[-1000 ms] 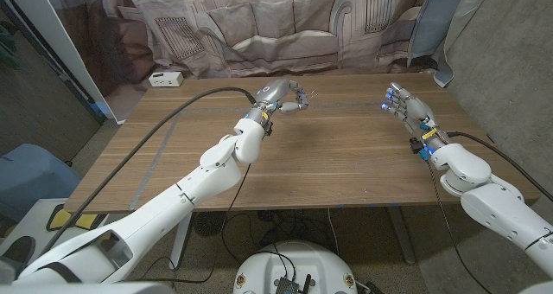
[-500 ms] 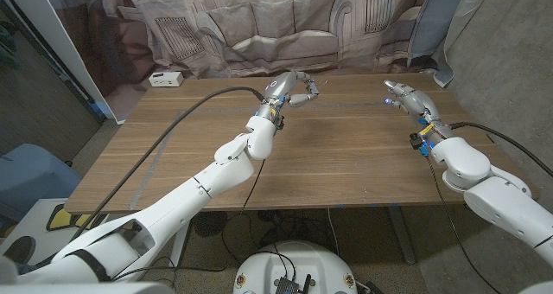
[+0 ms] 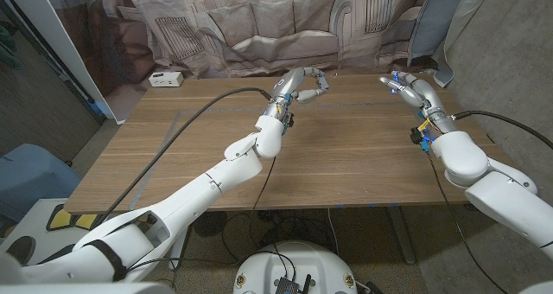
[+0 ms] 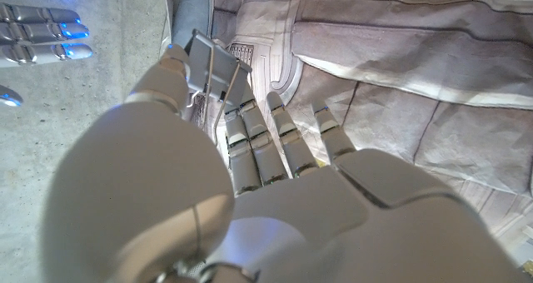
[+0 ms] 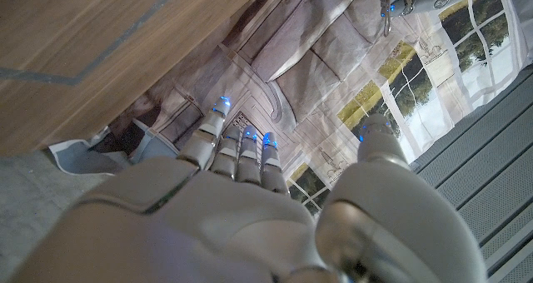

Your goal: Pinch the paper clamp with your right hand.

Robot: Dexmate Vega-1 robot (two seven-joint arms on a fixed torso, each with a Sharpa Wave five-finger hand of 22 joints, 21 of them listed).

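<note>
Over table's far edge now, both hands further forward.

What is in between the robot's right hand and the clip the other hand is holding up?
Nothing: in the head view, only bare table shows between the right hand and the paper clamp pinched by the left hand.

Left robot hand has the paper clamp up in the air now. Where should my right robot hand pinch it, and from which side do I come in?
Go for the wire handles of the paper clamp: in the left wrist view they stick out past the left robot hand, which pinches the body between thumb and finger. Bring the right robot hand across from the robot's right, since the two face each other above the table. The exact handle angle is hard to judge.
</note>
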